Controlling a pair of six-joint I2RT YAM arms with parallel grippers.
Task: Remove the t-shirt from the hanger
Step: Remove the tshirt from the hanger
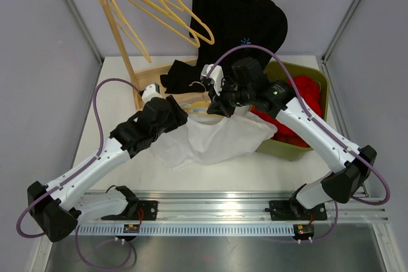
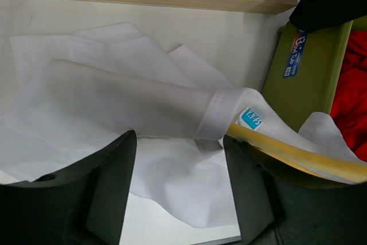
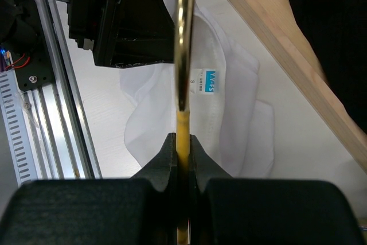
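A white cotton t-shirt (image 1: pixel 210 141) hangs from its hanger over the pale surface (image 1: pixel 287 170) between the two arms, its right edge draped against the near wall of an olive-green plastic tub (image 1: pixel 290 151). The tub stands at the right side and holds a heap of red cloth (image 1: pixel 306 93) that fills most of it. A slim pale yellow hanger (image 3: pixel 183 38) is still threaded through the shirt's collar, where a small blue size label (image 2: pixel 250 117) shows. The right end effector (image 3: pixel 183 159) is pressed together on the hanger's thin edge, pinching it just above the fabric. The left end effector (image 2: pixel 180 199) hovers at the raised shirt with its fingers (image 2: pixel 114 187) spread, the rolled collar and loose cloth lying between them, unclamped. At the far left rises a light wooden clothes rack (image 1: pixel 115 30) carrying several empty yellow hangers (image 1: pixel 166 4). Beside them a black knitted garment (image 1: pixel 239 20) hangs down, its lower part reaching the surface behind the arms.
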